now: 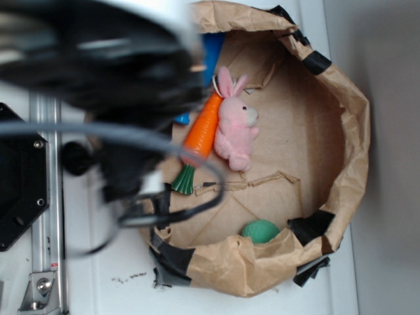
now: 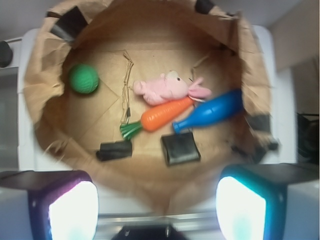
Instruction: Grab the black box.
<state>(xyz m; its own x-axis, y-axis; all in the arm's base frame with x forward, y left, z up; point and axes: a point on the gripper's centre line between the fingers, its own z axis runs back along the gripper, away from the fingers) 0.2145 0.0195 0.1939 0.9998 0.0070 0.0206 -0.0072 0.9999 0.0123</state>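
The black box [image 2: 180, 148] is a small glossy black square block lying flat on the brown paper floor, near the front rim of the paper enclosure in the wrist view. My gripper [image 2: 157, 210] is open and empty. Its two fingers [image 2: 72, 210] stand wide apart at the bottom of the wrist view, above and short of the box, outside the paper rim. In the exterior view the blurred arm [image 1: 118, 79] hides the box and the gripper's jaws.
Inside the paper wall [image 2: 45, 90] lie a pink plush bunny [image 2: 167, 89], an orange carrot [image 2: 162, 115], a blue bottle [image 2: 212, 112] close behind the box, a green ball [image 2: 83, 79] and a black tape strip [image 2: 115, 150]. A black hexagonal plate [image 1: 20, 177] sits outside.
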